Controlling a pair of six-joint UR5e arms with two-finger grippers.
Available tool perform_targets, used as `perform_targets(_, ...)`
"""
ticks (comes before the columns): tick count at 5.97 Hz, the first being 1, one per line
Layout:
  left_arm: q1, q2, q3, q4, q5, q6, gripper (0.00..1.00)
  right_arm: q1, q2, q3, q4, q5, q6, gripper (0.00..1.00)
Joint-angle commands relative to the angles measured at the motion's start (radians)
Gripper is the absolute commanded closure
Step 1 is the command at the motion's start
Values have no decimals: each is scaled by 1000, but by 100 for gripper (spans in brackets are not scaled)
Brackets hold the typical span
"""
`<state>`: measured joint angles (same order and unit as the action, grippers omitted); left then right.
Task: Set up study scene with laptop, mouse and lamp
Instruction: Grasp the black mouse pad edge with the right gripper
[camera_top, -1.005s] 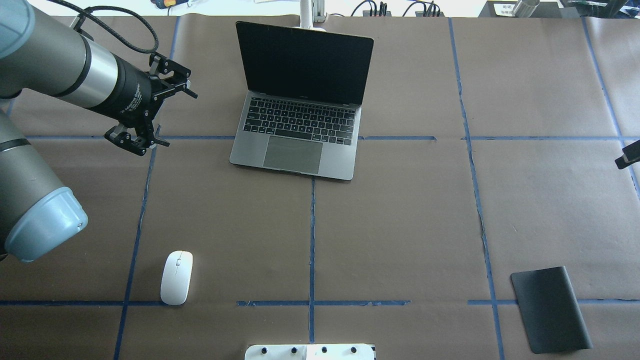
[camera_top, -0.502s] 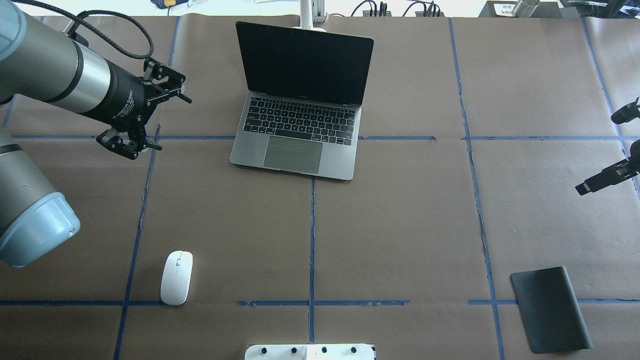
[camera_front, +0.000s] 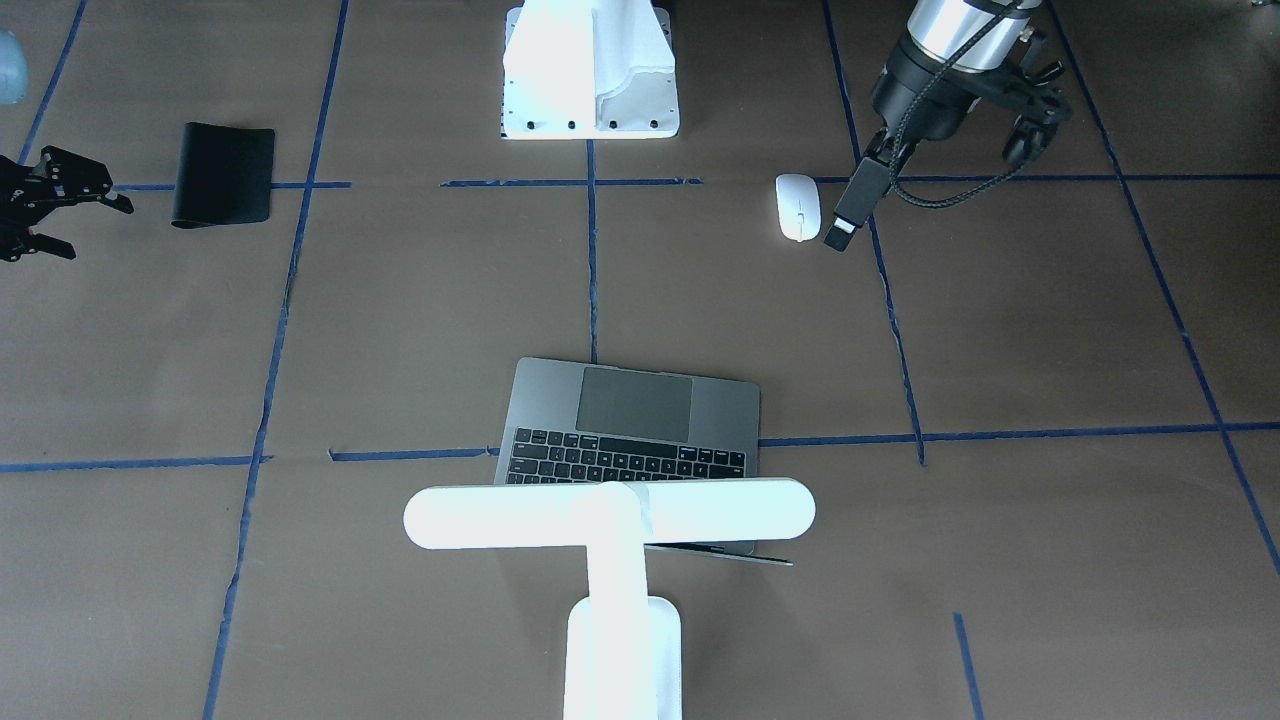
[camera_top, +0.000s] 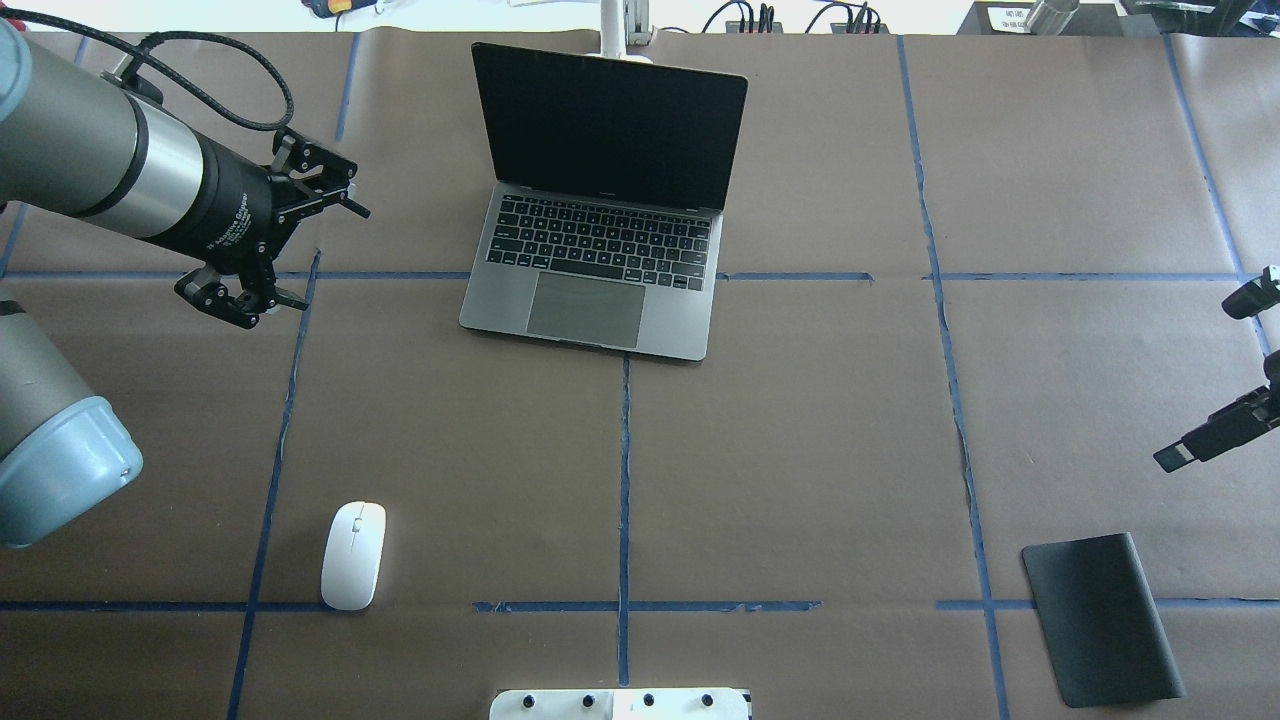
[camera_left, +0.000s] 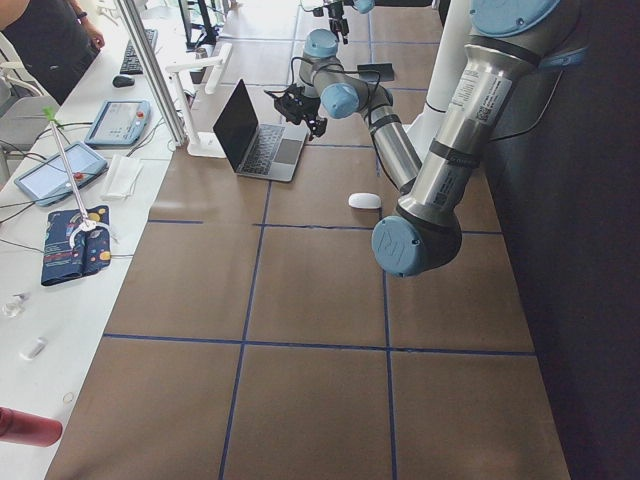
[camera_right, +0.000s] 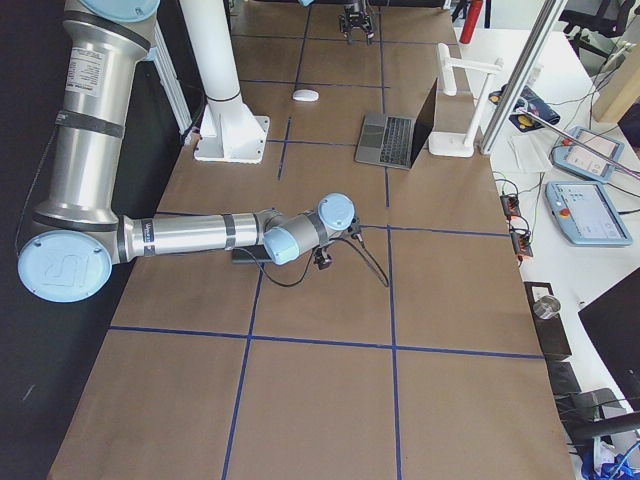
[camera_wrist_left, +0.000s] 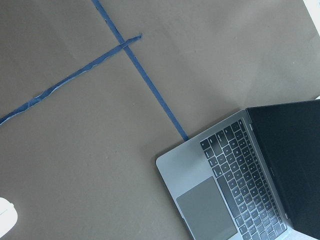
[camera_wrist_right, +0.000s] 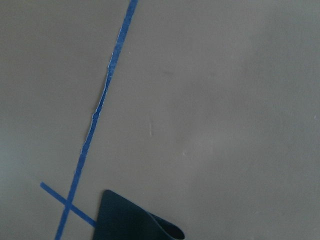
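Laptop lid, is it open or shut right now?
Open. On the laptop, the dark screen stands up behind the exposed keyboard and trackpad.

The left claw (camera_top: 334, 256) draws back from the laptop (camera_top: 600, 250), sliding toward the desk's left edge and a little nearer the robot, and the gap between them widens. The right claw (camera_top: 1195, 386), of which only one fingertip showed at the right edge a second ago, now has both fingers in the overhead view. It has dropped toward the mat (camera_top: 1100, 620). It is cut off at the frame's edge, so it has probably reached only slightly inward.
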<state>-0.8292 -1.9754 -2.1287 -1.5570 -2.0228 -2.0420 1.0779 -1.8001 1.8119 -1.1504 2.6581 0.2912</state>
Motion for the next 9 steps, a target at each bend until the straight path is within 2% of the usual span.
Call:
perform_targets(1, -1, -3, -2, 0, -4, 0, 0, -48, -56, 1, 125, 34, 312, 1)
perform_targets(2, 1, -2, -2, 0, -4, 0, 0, -73, -62, 0, 139, 22, 316, 3)
perform_targets(3, -1, 0, 0, 0, -4, 0, 0, -119, -62, -3, 140, -62, 335, 9)
perform_targets(4, -1, -3, -2, 0, -2, 0, 0, -153, -99, -5, 184, -85, 432, 2)
perform_targets(5, -1, -5, 0, 0, -4, 0, 0, -211, -117, -12, 293, -128, 583, 2)
perform_targets(6, -1, -8, -2, 2, -2, 0, 0, -264, -117, -82, 427, -173, 662, 2)
perform_targets(7, -1, -4, -2, 2, -2, 0, 0, -295, -114, -123, 505, -181, 715, 3)
perform_targets(8, -1, 0, -7, 2, -2, 0, 0, -317, -108, -115, 512, -187, 768, 6)
perform_targets(9, -1, 0, -8, 2, -2, 0, 0, -329, -105, -114, 537, -191, 799, 16)
